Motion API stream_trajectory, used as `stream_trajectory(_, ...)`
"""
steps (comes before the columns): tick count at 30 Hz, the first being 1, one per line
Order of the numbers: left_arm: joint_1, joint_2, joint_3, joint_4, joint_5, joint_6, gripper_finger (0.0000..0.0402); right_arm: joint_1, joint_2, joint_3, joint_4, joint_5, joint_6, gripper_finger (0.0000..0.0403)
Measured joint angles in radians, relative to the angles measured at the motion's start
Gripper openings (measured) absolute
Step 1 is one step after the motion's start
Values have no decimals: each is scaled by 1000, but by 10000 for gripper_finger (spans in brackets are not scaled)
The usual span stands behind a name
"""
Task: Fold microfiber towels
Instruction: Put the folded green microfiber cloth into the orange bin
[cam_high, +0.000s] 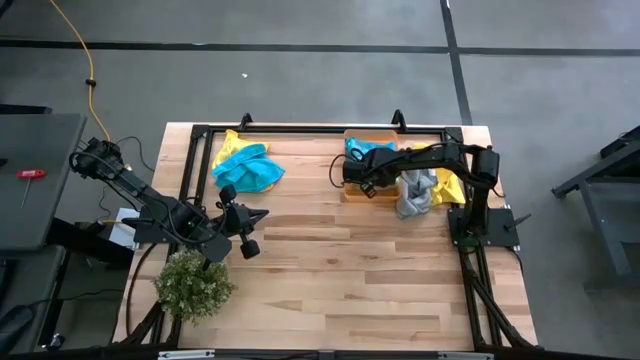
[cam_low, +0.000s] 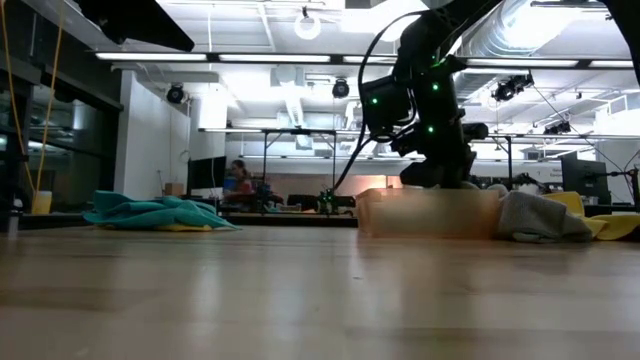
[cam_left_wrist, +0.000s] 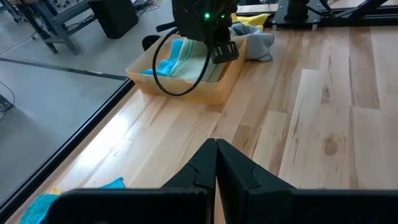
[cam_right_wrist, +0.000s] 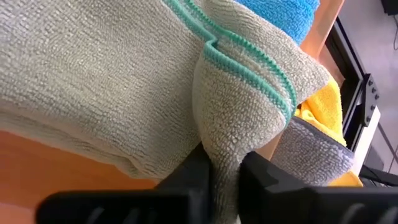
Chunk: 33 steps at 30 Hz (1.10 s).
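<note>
Spanning the frame, the worktop (cam_high: 330, 280) carries an orange bin (cam_high: 357, 192) at upper centre, where my right end effector (cam_right_wrist: 225, 163) pinches a light green towel (cam_right_wrist: 124, 74); my left end effector (cam_left_wrist: 216, 155), lower left, is closed.

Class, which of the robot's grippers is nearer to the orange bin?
The right. The right gripper reaches into the orange bin, pinching a light green towel there. The left gripper hangs shut over bare table, well away, beside the plant.
</note>
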<state>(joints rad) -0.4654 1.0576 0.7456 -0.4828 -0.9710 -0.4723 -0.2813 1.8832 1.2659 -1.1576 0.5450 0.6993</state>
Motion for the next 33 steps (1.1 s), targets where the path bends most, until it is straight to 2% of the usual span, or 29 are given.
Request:
stream_trajectory(3,0,0,0,0,0,-4,0,0,0,0,0,9,-26,77)
stream_trajectory(11,0,0,0,-19,0,-15,0,25,-60,0,-72,157,-79,183)
stream_trajectory(15,0,0,0,-22,0,-15,0,51,-149,1,-91,200,-80,203)
stream_trajectory(19,0,0,0,-22,0,-21,0,67,-227,1,-86,129,-94,205)
stream_trajectory(24,0,0,0,-22,0,-23,0,67,-269,1,-76,117,-71,193)
stream_trajectory(27,0,0,0,-22,0,-23,0,63,-269,-6,-10,97,-84,165)
stream_trajectory(29,0,0,0,-22,0,-23,0,58,-269,-25,50,69,-119,130)
stream_trajectory(33,0,0,0,-22,0,-23,0,21,-269,-81,89,67,-139,26)
